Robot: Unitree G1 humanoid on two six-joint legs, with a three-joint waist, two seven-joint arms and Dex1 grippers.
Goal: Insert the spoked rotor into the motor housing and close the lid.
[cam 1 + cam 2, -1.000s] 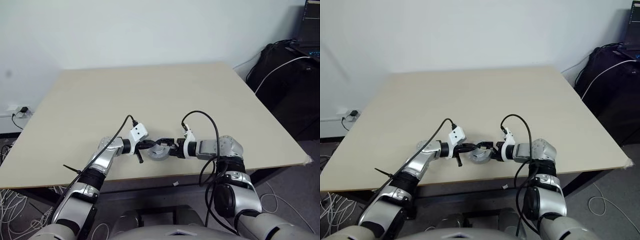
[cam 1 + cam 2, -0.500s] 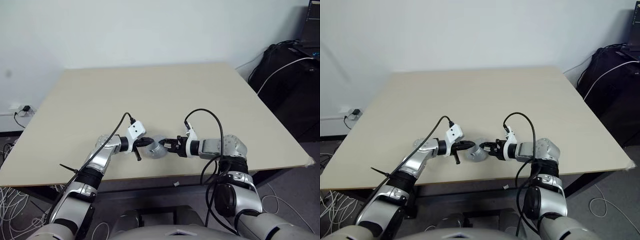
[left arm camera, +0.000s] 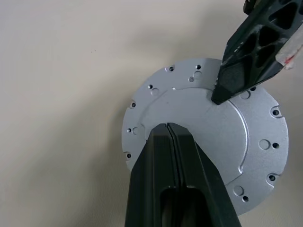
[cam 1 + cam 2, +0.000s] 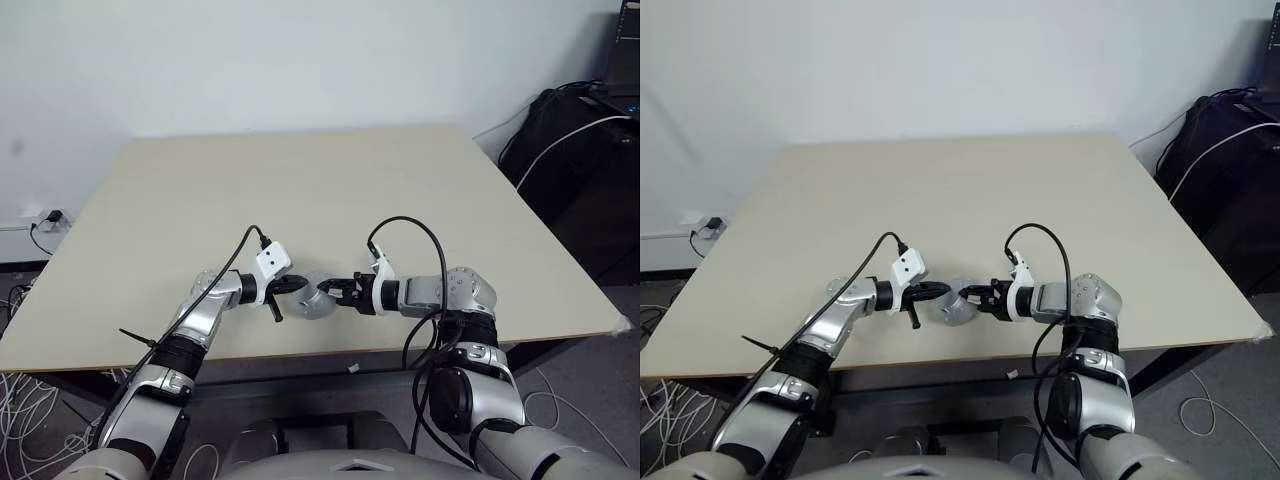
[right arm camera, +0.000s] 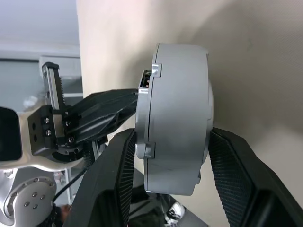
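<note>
Left wrist view: lid (image 3: 208, 146) is a flat silver disc on the motor housing (image 5: 175, 127), which the right gripper (image 5: 173, 175) clamps; left gripper (image 3: 171, 137) is pinched closed, empty.

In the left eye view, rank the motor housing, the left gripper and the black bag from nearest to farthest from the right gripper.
1. motor housing, between the right gripper's jaws.
2. left gripper, just across the housing.
3. black bag, far off at right.
</note>
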